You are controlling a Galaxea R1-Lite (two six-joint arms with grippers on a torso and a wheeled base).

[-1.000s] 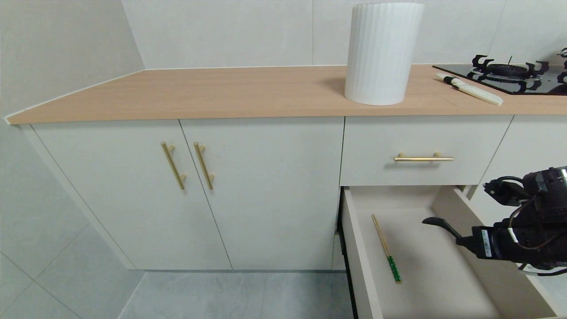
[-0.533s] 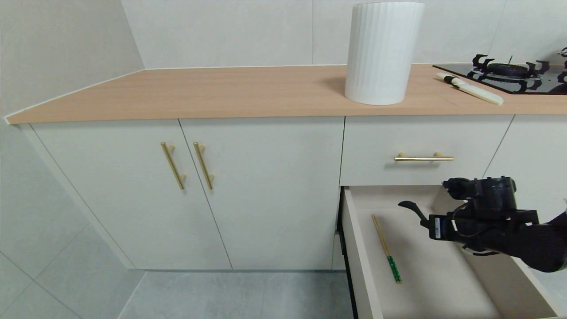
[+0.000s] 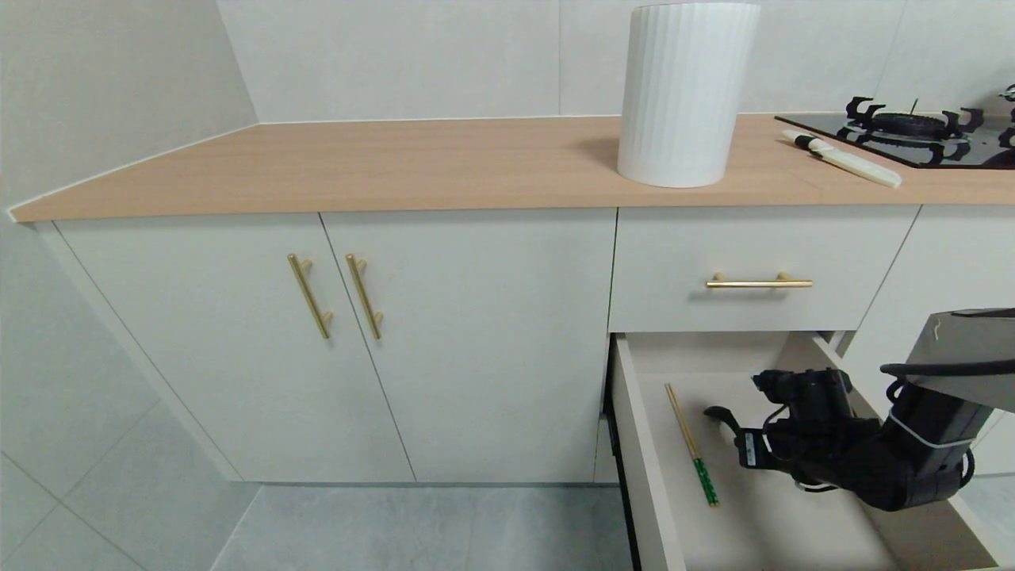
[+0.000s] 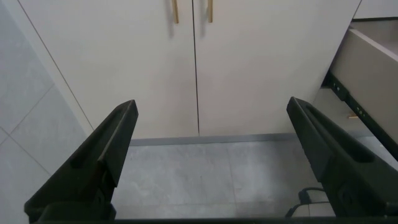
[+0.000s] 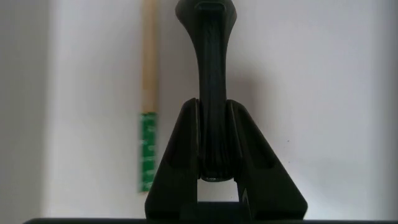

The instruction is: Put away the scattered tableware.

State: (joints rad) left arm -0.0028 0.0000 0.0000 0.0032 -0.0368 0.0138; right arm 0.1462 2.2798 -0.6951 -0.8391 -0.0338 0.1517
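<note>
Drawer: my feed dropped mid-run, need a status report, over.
Right gripper shut on a black spoon, low in the open drawer beside the chopsticks. Left gripper open, facing the cabinet doors. Knife lies on the counter, not yet stowed.

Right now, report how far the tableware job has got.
Done: the lower drawer stands open and the chopsticks lie on its floor. In hand: the right claw, shut on a black spoon, is down inside the drawer beside the chopsticks; the left claw hangs open before the cabinet doors. Left: the knife lies on the countertop by the stove, and the drawer needs closing.
</note>
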